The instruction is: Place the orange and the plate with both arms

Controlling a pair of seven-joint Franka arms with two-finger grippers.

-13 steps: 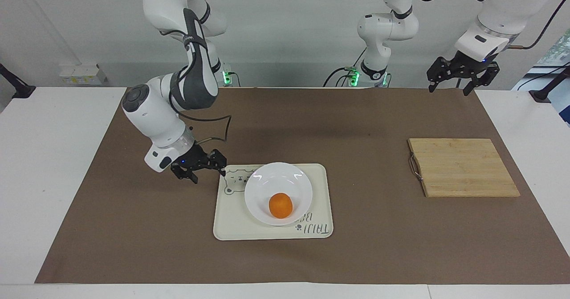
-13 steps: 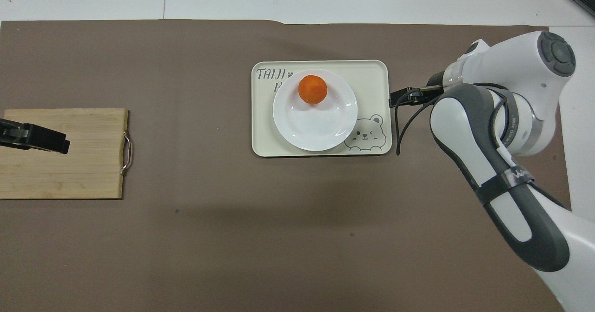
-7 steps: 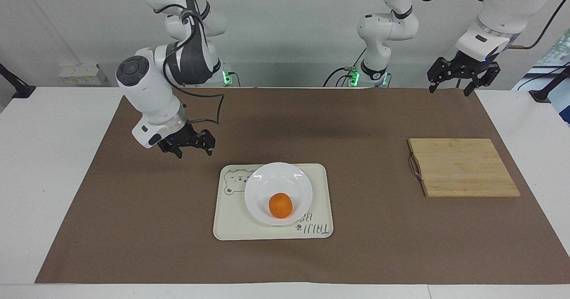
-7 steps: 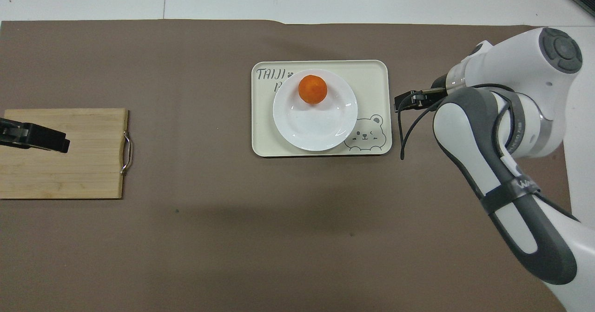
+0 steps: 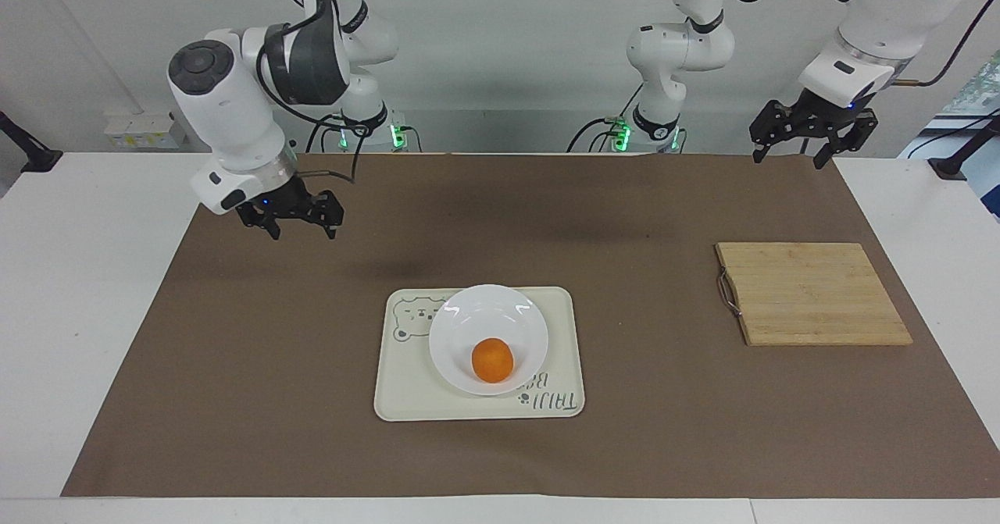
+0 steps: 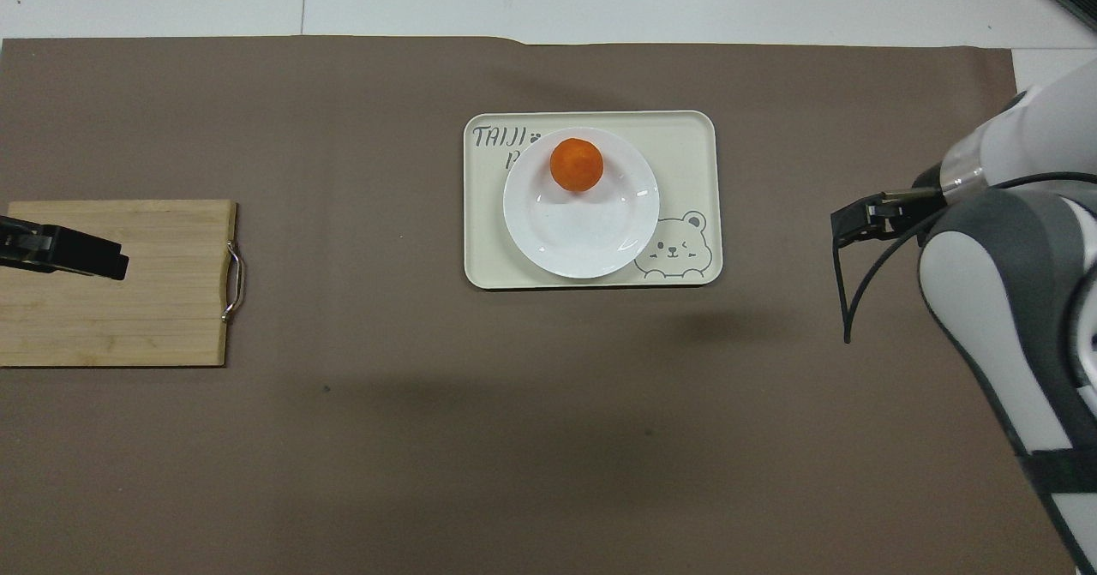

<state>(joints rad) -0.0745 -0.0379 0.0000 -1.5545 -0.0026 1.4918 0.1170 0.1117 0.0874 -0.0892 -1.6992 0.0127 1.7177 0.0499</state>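
Here the orange (image 5: 492, 359) rests on the plate (image 5: 469, 317) at frame centre, nearer the empty, open right hand (image 5: 291, 213) at upper left than the open, empty left hand (image 5: 812, 135).

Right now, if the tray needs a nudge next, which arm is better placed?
Probably right. The right gripper hangs open over the mat toward its own end of the table, close to the tray holding the plate and orange. The left gripper waits open, well away, near the cutting board.
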